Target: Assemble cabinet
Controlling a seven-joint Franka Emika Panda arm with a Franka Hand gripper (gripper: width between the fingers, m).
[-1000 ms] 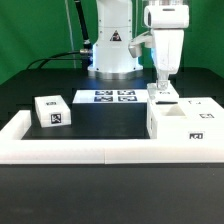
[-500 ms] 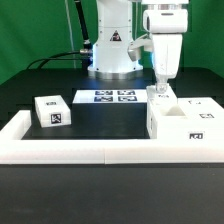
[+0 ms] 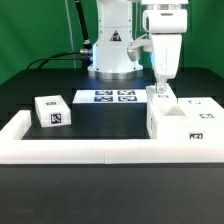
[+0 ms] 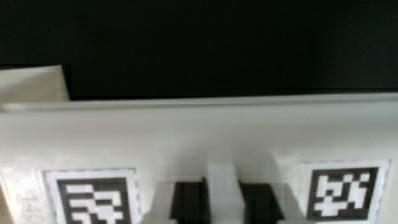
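- Though seen whole only in the exterior view, tool (image 3: 160, 90) pointing straight down in the right half of that frame, a little above mid-height; tips at a separate white tagged piece just behind the cabinet (image 3: 172, 128); touching it or just short of it, cannot tell.
- Fingers narrow and close together from that angle; clamped on that piece or merely beside it, cannot tell.
- Cabinet resting on the black table (image 3: 100, 125) at the right of the frame, against the low white rail (image 3: 90, 151) toward the lower right; open recess in its top; square tags on its front and top.
- Small white block (image 3: 52, 112) with a tag on its front face, at the left of the frame, well apart from the cabinet, near the rail's left arm.
- Marker board (image 3: 112, 97) lying flat near centre, farther back than block and cabinet; robot base (image 3: 110, 45) behind it at top centre.
- Close up in the wrist view, blurred white panel of the separate piece with two black-and-white tags (image 4: 93, 198); between the tags, two dark upright strips with a white strip between; too blurred to name.
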